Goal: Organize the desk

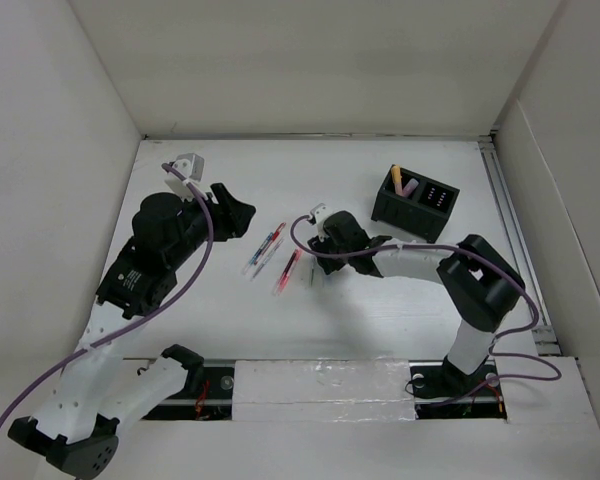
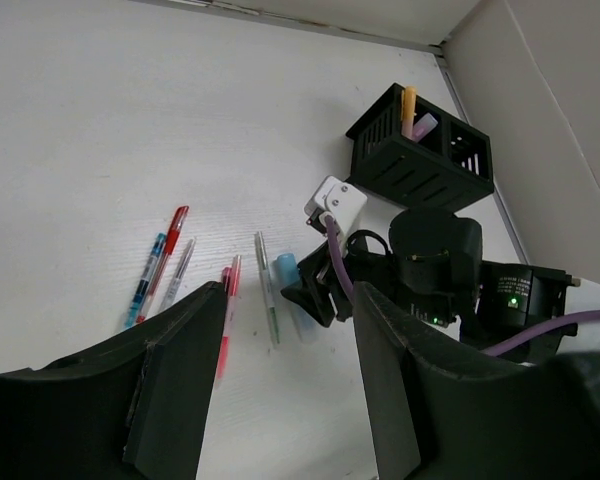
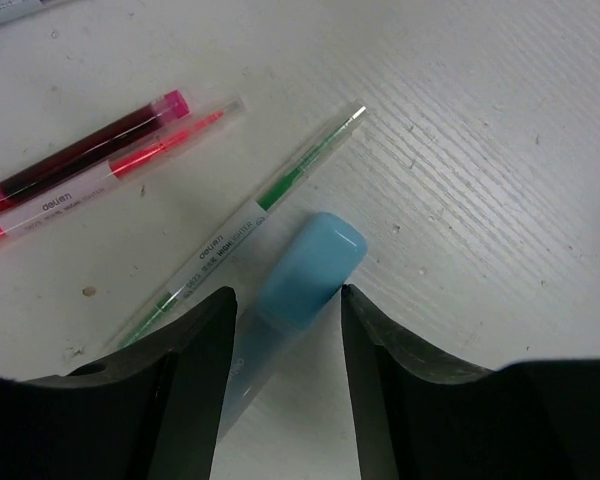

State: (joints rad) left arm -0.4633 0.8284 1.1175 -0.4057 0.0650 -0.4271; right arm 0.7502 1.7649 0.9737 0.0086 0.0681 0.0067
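1. Right gripper (image 3: 285, 345) is down on the desk (image 1: 280, 170), left of the black box (image 1: 415, 205) and nearer to me. Its jaws are parted around a blue highlighter (image 3: 305, 270) lying flat. A sliver of desk shows along one side, so I read it as about to be clamped.
2. A green pen (image 3: 250, 215) lies just beside the highlighter, on the side away from the box.
3. Two pink pens (image 3: 90, 180) come next, then a red pen (image 2: 173, 235) and a blue pen (image 2: 143, 283), farther from the box.
4. I see an orange marker (image 2: 408, 100) and a pink marker (image 2: 423, 125) standing in the box's left compartment.
5. My left gripper (image 2: 285, 380) hangs farthest from the box, fingers partly open, holding nothing.
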